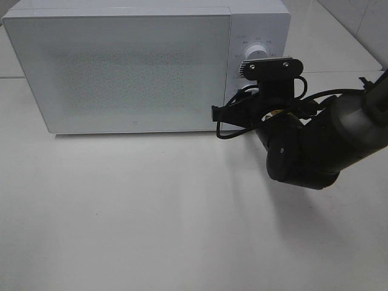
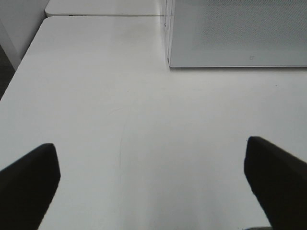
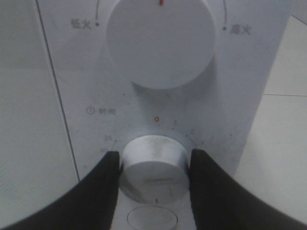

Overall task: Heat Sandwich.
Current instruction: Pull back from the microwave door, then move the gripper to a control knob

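The sandwich is out of view. The white microwave [image 1: 133, 66] stands at the back of the table with its door shut. My right gripper [image 3: 154, 160] is at its control panel, with a dark finger pressed against each side of the lower timer knob [image 3: 153, 175]. In the exterior high view the right arm [image 1: 303, 151] and its wrist camera mount [image 1: 271, 66] cover that knob. My left gripper [image 2: 153, 163] hangs open over bare table, its fingers [image 2: 29, 177] far apart and holding nothing.
Above the timer knob sits the larger power knob [image 3: 160, 43], also seen as the power knob [image 1: 257, 53] at the panel's top. The microwave's front corner [image 2: 169, 62] lies ahead of the left gripper. A white table [image 1: 151, 212] stretches in front of the microwave.
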Action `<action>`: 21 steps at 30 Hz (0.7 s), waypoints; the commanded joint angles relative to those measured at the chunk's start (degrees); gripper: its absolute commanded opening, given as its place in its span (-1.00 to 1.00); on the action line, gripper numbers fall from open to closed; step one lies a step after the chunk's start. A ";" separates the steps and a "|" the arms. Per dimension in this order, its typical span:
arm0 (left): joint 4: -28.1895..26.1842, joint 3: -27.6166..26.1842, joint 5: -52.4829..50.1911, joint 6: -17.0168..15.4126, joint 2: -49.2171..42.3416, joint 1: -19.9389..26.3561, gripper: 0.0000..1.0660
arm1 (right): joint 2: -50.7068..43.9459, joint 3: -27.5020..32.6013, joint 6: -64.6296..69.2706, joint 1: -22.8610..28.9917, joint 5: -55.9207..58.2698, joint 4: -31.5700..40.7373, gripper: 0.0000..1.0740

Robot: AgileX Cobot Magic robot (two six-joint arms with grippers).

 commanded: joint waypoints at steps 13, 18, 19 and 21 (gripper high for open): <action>-0.11 0.29 -0.34 0.06 -1.55 0.23 0.93 | -0.17 -0.52 0.23 0.23 -1.60 -1.03 -0.80; -0.11 0.29 -0.34 0.06 -1.55 0.23 0.93 | -0.17 -0.52 4.53 0.23 -3.61 -1.03 -0.78; -0.11 0.29 -0.34 0.06 -1.55 0.23 0.93 | -0.17 -0.52 5.90 0.23 -4.13 -1.03 -0.78; -0.11 0.29 -0.34 0.06 -1.55 0.23 0.93 | -0.17 -0.52 7.73 0.23 -4.53 -1.03 -0.78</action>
